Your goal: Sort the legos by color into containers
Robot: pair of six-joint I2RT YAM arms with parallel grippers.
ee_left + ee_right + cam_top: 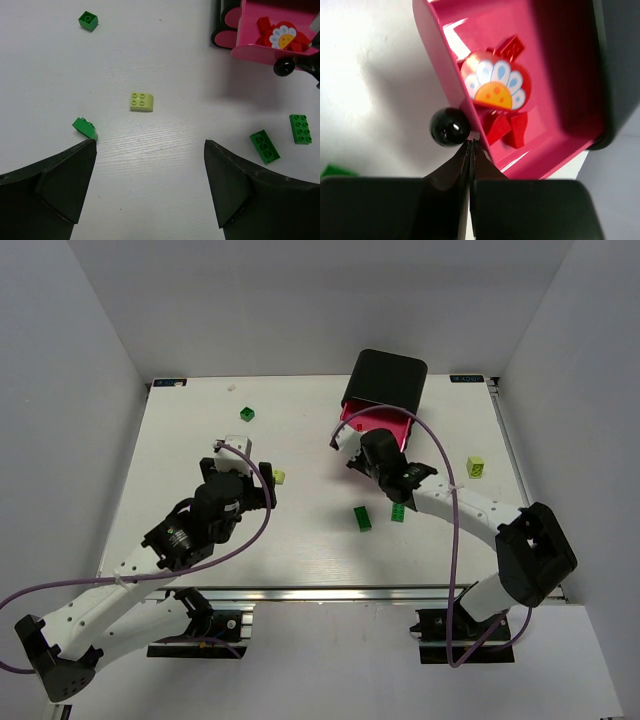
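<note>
Red legos (492, 85) in open drawer (560, 75) | left pincer (150, 145) wide | right pincer (470, 145) closed

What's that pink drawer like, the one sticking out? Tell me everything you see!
The drawer is shiny magenta plastic, a shallow tray with a round black knob on its front wall. It is pulled out of the black cabinet, open at the top. Inside lie a few red bricks and a round red piece printed with a white-petalled flower. The right arm's shut fingers point at its front beside the knob; whether they touch is unclear.
</note>
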